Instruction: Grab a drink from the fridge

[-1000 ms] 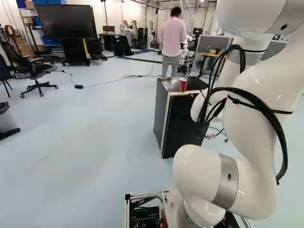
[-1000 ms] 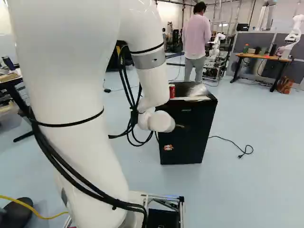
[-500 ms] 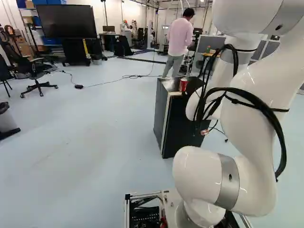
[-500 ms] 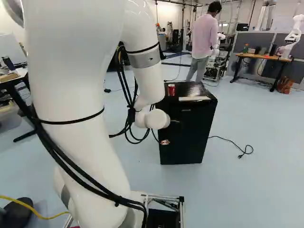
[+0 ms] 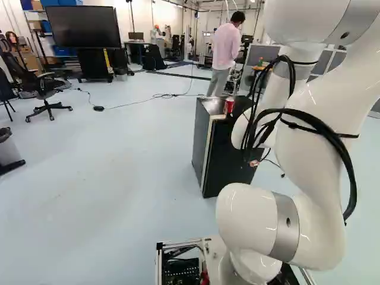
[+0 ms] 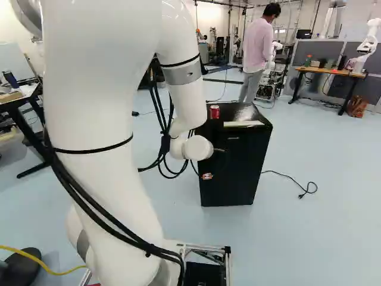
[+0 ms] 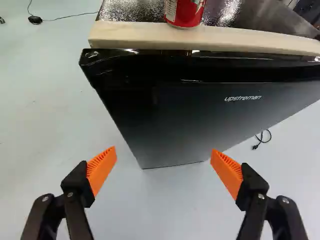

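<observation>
Mostly hidden behind the arm's wrist, my gripper shows only as a small piece before the fridge in the right base view. The wrist view has my gripper open, its orange pads wide apart and nothing between them. Ahead of the fingers stands the black fridge, door closed, pale strip along its top front edge. On top, close to that edge, a red can stands upright; the right base view has the same can at the fridge's near left corner. The fridge's inside is hidden.
A cable with a plug lies on the floor right of the fridge. A person stands behind the fridge. Another robot is on a wooden table at the far right. An office chair stands at the left.
My arm's wrist has shifted left and slightly up across the fridge front in both base views. The person behind the fridge has moved right. The base, fridge and can have stayed put.
</observation>
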